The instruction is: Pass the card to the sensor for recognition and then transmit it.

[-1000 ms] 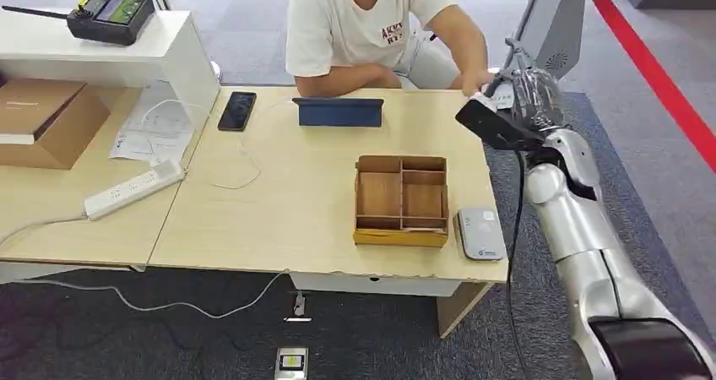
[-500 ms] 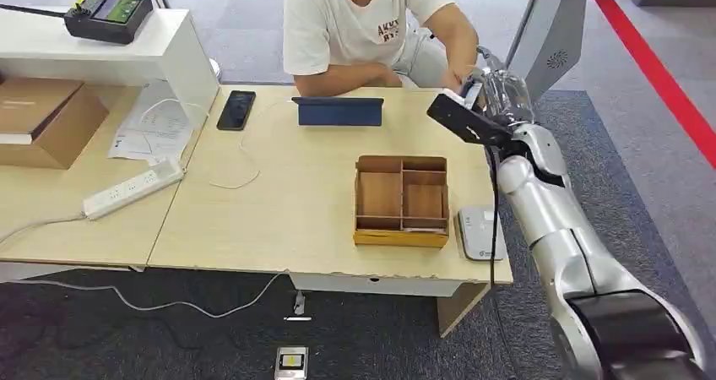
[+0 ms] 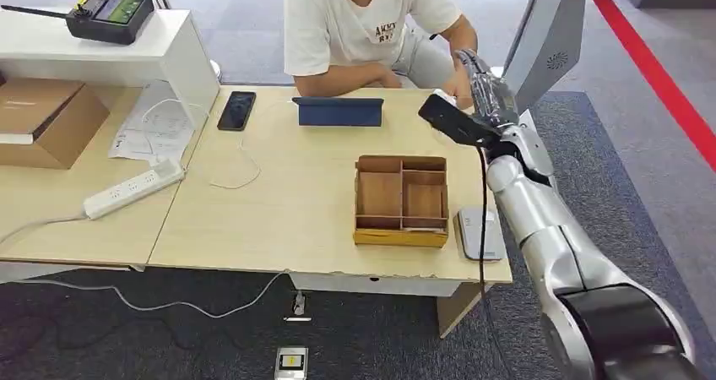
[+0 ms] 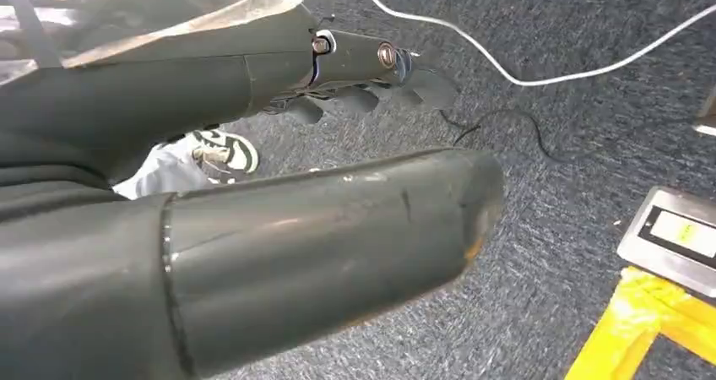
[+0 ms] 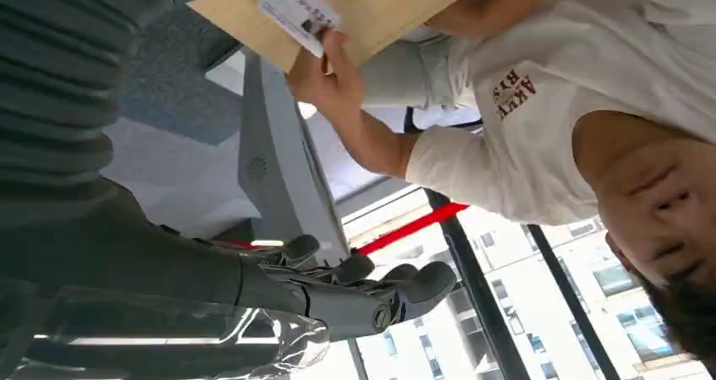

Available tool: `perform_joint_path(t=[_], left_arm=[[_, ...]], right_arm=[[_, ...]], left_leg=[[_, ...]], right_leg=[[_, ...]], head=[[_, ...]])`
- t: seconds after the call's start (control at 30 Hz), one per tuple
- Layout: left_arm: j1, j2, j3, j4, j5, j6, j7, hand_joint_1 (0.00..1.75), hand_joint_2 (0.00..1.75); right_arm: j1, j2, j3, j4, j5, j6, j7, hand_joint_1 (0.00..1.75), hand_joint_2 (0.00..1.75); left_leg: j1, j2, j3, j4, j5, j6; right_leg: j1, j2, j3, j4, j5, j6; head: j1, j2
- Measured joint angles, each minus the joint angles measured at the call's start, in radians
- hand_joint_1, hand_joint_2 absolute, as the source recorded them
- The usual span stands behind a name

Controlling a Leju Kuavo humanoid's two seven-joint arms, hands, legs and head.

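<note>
My right hand (image 3: 483,91) is stretched over the table's far right corner, its fingers (image 5: 363,291) straight and apart with nothing in them. A seated person's hand (image 5: 325,80) pinches a white printed card (image 5: 297,10) against the tabletop, just beyond my fingertips. The grey card sensor (image 3: 474,233) lies at the table's near right edge, partly behind my forearm. Beside it stands a wooden compartment box (image 3: 402,199). My left hand (image 4: 363,63) hangs over the carpet, fingers apart and holding nothing.
A blue tablet case (image 3: 338,111) and a black phone (image 3: 237,110) lie at the back of the table (image 3: 279,203). A power strip (image 3: 132,188), a cardboard box (image 3: 42,122) and a white shelf (image 3: 160,55) are on the left. A grey machine column (image 3: 549,34) stands behind my right hand.
My right arm has swung left from beyond the table's right edge to over its far corner, right up to the person's hand. The things on the table have not moved.
</note>
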Motion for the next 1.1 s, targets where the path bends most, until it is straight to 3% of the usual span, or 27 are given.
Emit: perform_joint_path(t=[0.1, 0.23, 0.27, 0.4, 0.5, 0.73, 0.87, 1.1], left_arm=[[0.004, 0.0, 0.0, 0.0, 0.005, 0.007, 0.0, 0.0, 0.0], [0.012, 0.0, 0.0, 0.002, 0.022, 0.007, 0.0, 0.0, 0.0], [0.015, 0.0, 0.0, 0.003, 0.026, 0.007, 0.0, 0.0, 0.0], [0.028, 0.003, 0.001, 0.006, 0.041, 0.009, -0.003, 0.0, 0.0], [0.038, 0.011, 0.003, 0.009, 0.056, 0.013, -0.004, 0.0, 0.0], [0.044, 0.016, 0.011, 0.014, 0.076, 0.013, -0.002, 0.0, 0.0], [0.044, 0.017, 0.011, 0.016, 0.076, 0.014, -0.001, 0.0, 0.0], [0.044, 0.024, 0.015, 0.016, 0.076, 0.018, 0.002, 0.0, 0.0]], right_arm=[[-0.001, 0.0, -0.007, -0.005, -0.098, 0.07, -0.022, 0.0, 0.0], [0.008, -0.003, -0.04, -0.047, -0.363, 0.282, 0.0, 0.0, 0.0], [0.018, -0.007, -0.048, -0.065, -0.429, 0.34, 0.019, 0.0, 1.75], [0.087, -0.038, -0.077, -0.176, -0.717, 0.553, 0.136, 0.0, 1.75], [0.157, -0.081, -0.081, -0.276, -0.86, 0.635, 0.194, 0.0, 1.75], [0.338, -0.141, -0.081, -0.456, -0.97, 0.703, 0.228, 0.0, 1.75], [0.412, -0.163, -0.079, -0.525, -0.989, 0.756, 0.231, 0.0, 1.75], [0.5, -0.196, -0.076, -0.594, -0.973, 0.781, 0.241, 0.0, 1.75]], left_leg=[[0.0, 0.0, 0.0, 0.0, 0.0, 0.0], [0.0, 0.0, 0.0, 0.0, 0.0, 0.0], [0.0, 0.0, 0.0, 0.0, 0.0, 0.0], [0.0, 0.0, 0.001, 0.0, 0.0, 0.0], [0.0, 0.0, 0.001, 0.0, -0.001, 0.0], [0.0, 0.0, 0.001, 0.0, -0.001, 0.0], [0.001, 0.0, 0.001, 0.0, -0.001, 0.0], [0.001, 0.0, 0.001, 0.0, -0.001, 0.0]], right_leg=[[0.0, 0.0, 0.0, 0.0, 0.0, 0.0], [0.0, 0.0, 0.0, 0.0, 0.0, 0.0], [0.0, 0.0, 0.0, 0.0, 0.0, 0.0], [0.0, 0.0, 0.0, 0.0, 0.0, 0.0], [0.0, 0.0, 0.0, -0.001, 0.0, 0.0], [0.0, 0.0, 0.0, -0.001, 0.0, 0.0], [0.001, 0.0, 0.0, -0.001, 0.0, 0.0], [0.001, 0.0, 0.0, -0.001, 0.0, 0.0]], head=[[0.0, 0.0], [0.0, 0.0], [0.0, 0.0], [0.0, 0.0], [0.0, 0.0], [0.0, 0.0], [0.0, 0.0], [0.0, 0.0]])
